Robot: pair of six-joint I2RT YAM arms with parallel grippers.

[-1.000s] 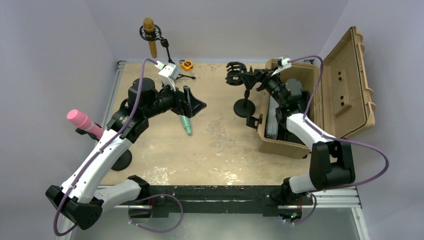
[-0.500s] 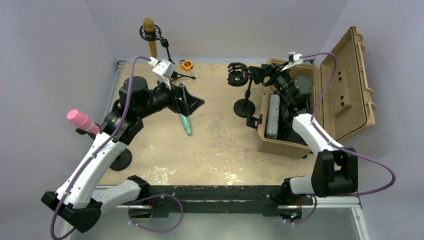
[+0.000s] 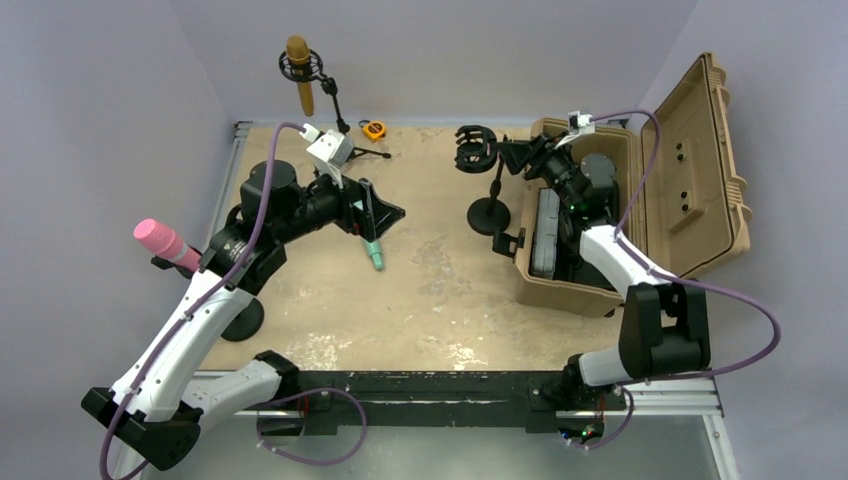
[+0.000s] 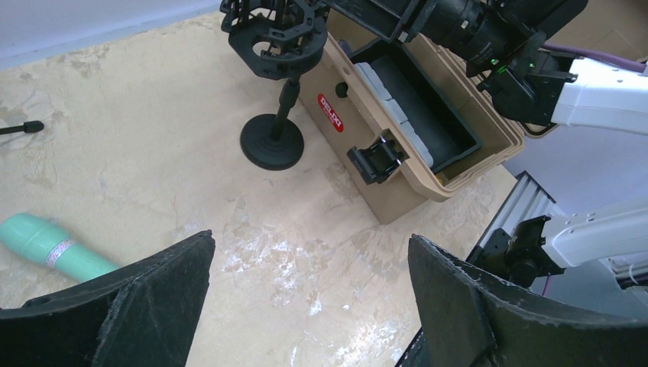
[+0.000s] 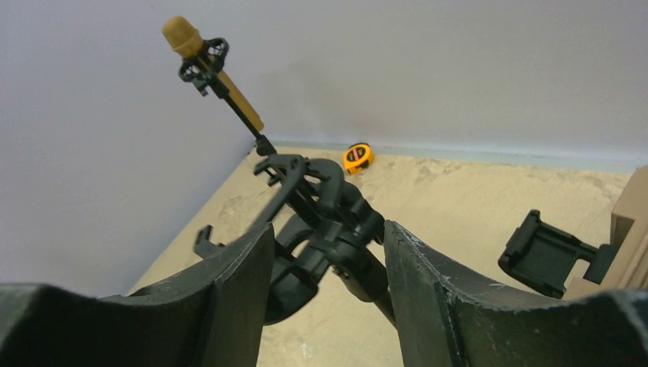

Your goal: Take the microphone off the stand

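Observation:
A teal microphone (image 3: 373,250) (image 4: 46,248) lies flat on the table. High above the table hovers my left gripper (image 3: 385,220) (image 4: 309,237), open and empty. A black stand (image 3: 490,213) (image 4: 272,141) carries an empty shock mount (image 3: 472,148) (image 4: 275,34). My right gripper (image 3: 510,152) (image 5: 328,226) has its jaws half narrowed round the stand's swivel joint (image 5: 344,229); the right finger touches it, and a gap shows by the left finger. A gold microphone (image 3: 299,70) (image 5: 182,34) sits in a stand at the back. A pink microphone (image 3: 165,243) sits on a stand at the left.
An open tan case (image 3: 690,150) (image 4: 397,191) stands at the right, its latch (image 3: 510,243) (image 5: 546,260) hanging close to the black stand's base. An orange tape measure (image 3: 374,129) (image 5: 357,157) lies by the back wall.
My right gripper's jaws have narrowed from wide open round the stand's joint. My left arm has drawn back a little, its gripper still wide open.

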